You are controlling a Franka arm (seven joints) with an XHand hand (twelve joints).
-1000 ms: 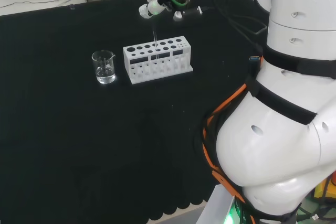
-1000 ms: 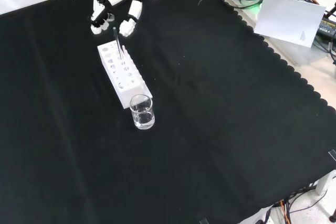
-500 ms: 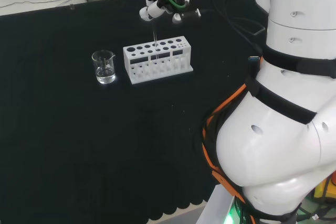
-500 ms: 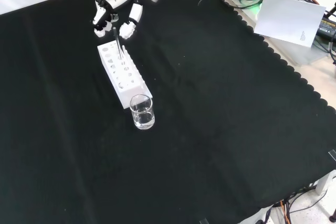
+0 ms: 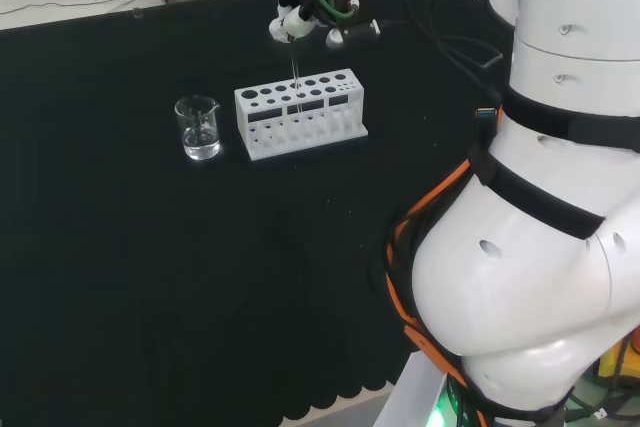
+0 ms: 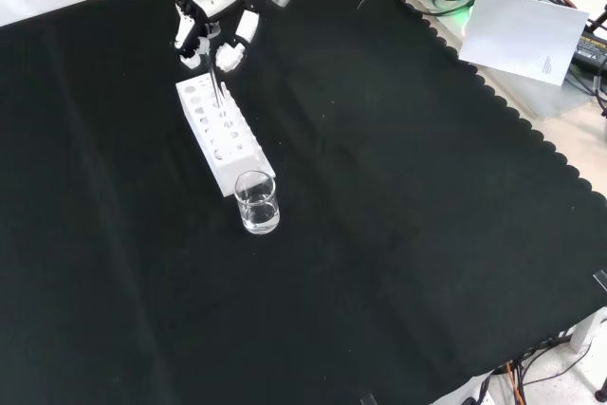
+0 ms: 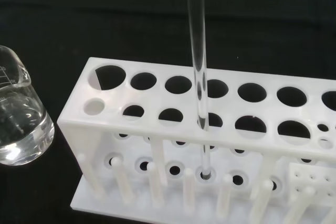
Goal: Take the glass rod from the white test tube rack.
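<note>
Currently the glass rod (image 7: 198,61) stands upright in a middle hole of the white test tube rack (image 5: 300,112). Hand (image 6: 211,30) hovers at its top; whether the fingers pinch it, cannot tell. Best to lift straight up, keeping the rod clear of the hole's rim.

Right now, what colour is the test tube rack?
White, clearest in the wrist view: test tube rack.

White arm (image 5: 540,247), black straps, orange cable
</note>
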